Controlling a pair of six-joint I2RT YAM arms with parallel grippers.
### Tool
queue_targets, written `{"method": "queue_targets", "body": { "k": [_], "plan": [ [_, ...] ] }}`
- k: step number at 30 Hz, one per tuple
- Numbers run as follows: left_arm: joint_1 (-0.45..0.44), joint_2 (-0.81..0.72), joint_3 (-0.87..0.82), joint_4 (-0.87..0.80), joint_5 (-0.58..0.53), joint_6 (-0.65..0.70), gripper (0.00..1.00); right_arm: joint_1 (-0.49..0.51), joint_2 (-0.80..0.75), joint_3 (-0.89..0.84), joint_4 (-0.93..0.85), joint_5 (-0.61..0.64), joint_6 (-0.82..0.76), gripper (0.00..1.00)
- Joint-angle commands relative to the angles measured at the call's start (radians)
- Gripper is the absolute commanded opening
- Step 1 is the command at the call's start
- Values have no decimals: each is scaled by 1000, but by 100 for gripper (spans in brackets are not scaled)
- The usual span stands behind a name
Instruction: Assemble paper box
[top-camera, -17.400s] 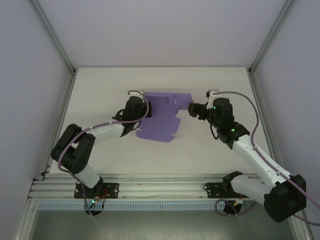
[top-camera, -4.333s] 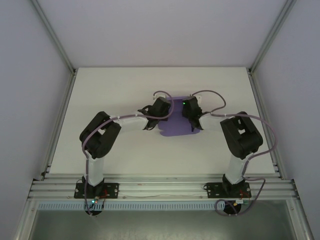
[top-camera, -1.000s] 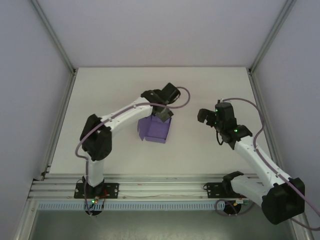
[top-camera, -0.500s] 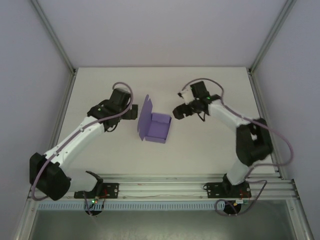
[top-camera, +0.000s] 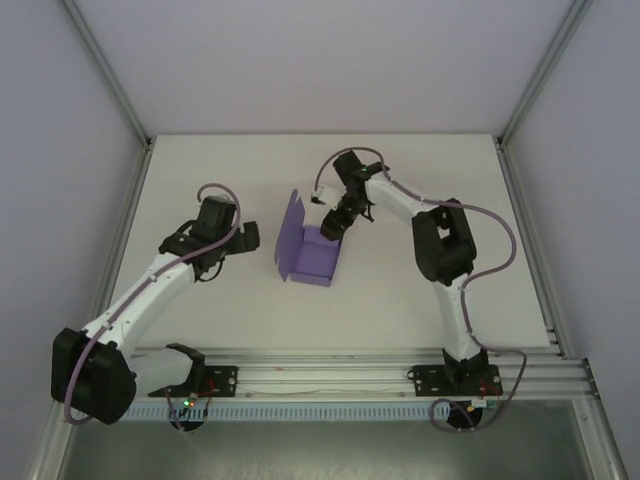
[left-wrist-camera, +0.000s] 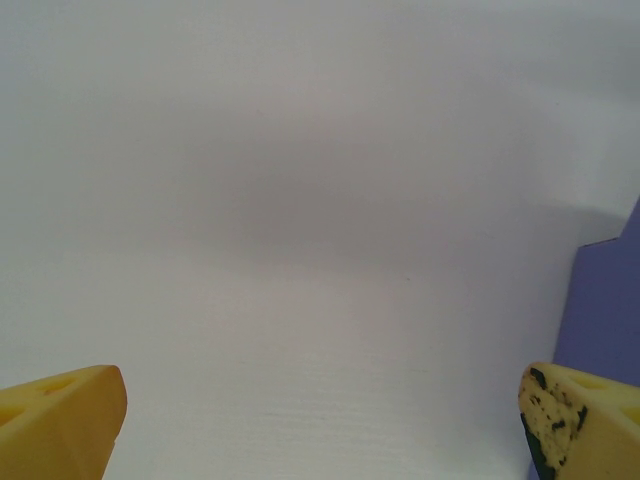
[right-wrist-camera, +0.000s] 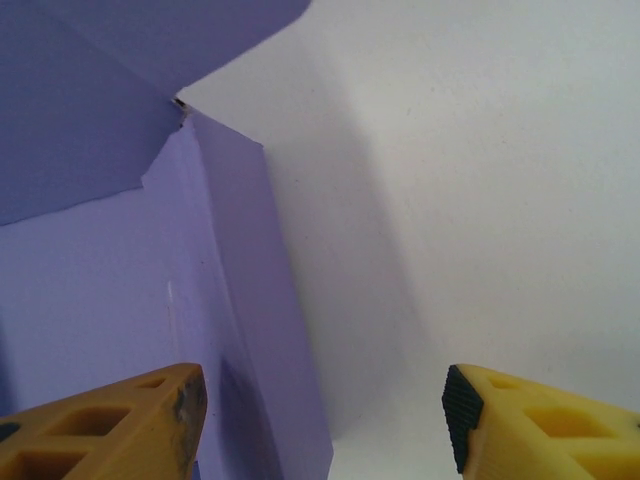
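The paper box (top-camera: 316, 262) is a small purple open-topped box in the middle of the table, its lid flap (top-camera: 291, 228) standing upright on the left side. My right gripper (top-camera: 333, 228) hangs over the box's far right corner, pointing down. In the right wrist view it is open (right-wrist-camera: 320, 425) and straddles the box's side wall (right-wrist-camera: 250, 300), one finger over the inside and the other over the table, neither touching the card. My left gripper (top-camera: 250, 240) is open to the left of the lid, apart from it. In the left wrist view (left-wrist-camera: 320, 430), a purple edge (left-wrist-camera: 605, 300) shows at the right.
The white table (top-camera: 430, 180) is enclosed by pale walls and aluminium frame posts (top-camera: 110, 80). A metal rail (top-camera: 320, 378) carrying both arm bases runs along the near edge. The right arm's elbow (top-camera: 440, 240) stands right of the box.
My right gripper has moved left onto the box's far right corner and its jaws have narrowed. The left gripper has drawn back slightly from the lid. The box has stayed put.
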Motion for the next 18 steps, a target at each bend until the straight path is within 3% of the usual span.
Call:
{"method": "queue_targets", "body": {
  "k": [1, 7, 10, 14, 18],
  "plan": [
    [16, -10, -18, 53, 21, -9, 100, 15, 11, 22, -115, -41, -88, 65],
    [26, 11, -29, 71, 35, -8, 100, 32, 39, 43, -76, 17, -53, 62],
    [28, 26, -25, 73, 29, -12, 100, 45, 58, 56, -61, 69, -36, 53],
    [29, 39, -22, 68, 33, -9, 100, 54, 89, 74, -66, 133, -24, 51],
    [28, 40, -25, 69, 32, -6, 100, 58, 104, 81, -62, 161, -9, 28]
  ]
}}
